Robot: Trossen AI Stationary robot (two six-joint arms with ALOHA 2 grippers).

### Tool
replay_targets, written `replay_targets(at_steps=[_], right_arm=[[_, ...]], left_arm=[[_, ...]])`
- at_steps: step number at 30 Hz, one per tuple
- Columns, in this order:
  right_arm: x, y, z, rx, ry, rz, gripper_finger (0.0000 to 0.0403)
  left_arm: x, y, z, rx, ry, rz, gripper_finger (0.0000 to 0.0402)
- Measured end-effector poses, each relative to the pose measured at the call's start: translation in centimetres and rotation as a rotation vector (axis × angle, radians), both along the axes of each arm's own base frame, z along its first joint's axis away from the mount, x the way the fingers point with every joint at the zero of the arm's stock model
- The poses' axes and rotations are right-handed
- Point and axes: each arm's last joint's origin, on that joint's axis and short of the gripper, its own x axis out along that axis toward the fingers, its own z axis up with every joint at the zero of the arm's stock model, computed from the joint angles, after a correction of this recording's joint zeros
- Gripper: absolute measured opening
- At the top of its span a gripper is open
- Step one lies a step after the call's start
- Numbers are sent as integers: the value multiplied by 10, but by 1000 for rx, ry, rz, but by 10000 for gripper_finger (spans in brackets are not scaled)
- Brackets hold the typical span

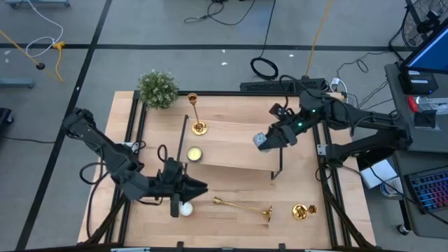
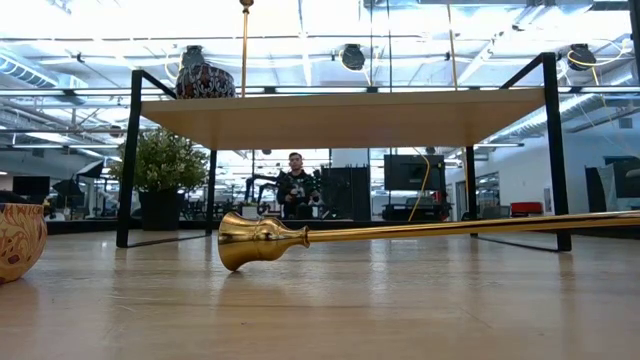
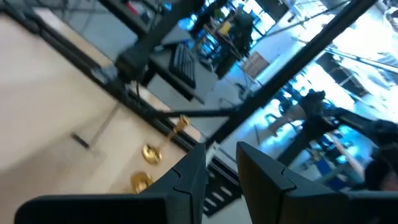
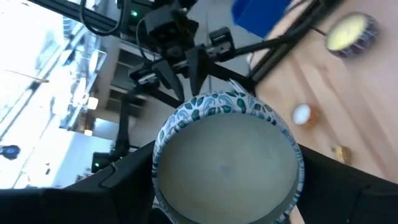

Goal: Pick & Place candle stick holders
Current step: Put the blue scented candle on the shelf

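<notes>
**Candlestick holders spread over the tabletop; right tool clamped on a patterned bowl at the shelf.**

We found one gold candlestick holder [image 1: 244, 206] lying on its side near the front edge of the tabletop [image 1: 224, 231], a second [image 1: 197, 115] standing upright beside the potted plant [image 1: 157, 89], and a third gold piece [image 1: 303, 211] just beyond the lying one's base. The right tool [image 1: 264, 140] sat over the wooden shelf [image 1: 238, 147], its fingers spread wide around a blue-and-white patterned bowl [image 4: 227, 158]. The left tool [image 1: 194, 187] hovered low near a white tealight [image 1: 185, 208], fingers [image 3: 189, 177] narrowly parted with nothing between them. A yellow candle [image 1: 194, 154] rested on the shelf. A person [image 2: 296, 185] stood in the room behind.
</notes>
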Motion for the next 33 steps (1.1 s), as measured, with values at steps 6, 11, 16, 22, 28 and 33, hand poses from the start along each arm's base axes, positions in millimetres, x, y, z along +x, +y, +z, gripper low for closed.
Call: replay_targets(at_steps=[6,11,16,22,28,33], right_arm=[[22,4,-15,6,55,19,309],[39,4,-28,-13,98,6,304],[50,2,-38,-45,124,-38,301],[58,0,-45,-79,144,-83,310],[61,-1,-48,-98,149,-86,301],[61,-2,-49,-118,152,-130,309]], left_arm=[[14,7,45,162,128,75,93],[30,11,78,301,241,95,92],[43,9,95,423,332,60,92],[51,2,87,559,514,31,93],[66,2,61,666,685,18,93],[74,16,57,692,724,77,93]])
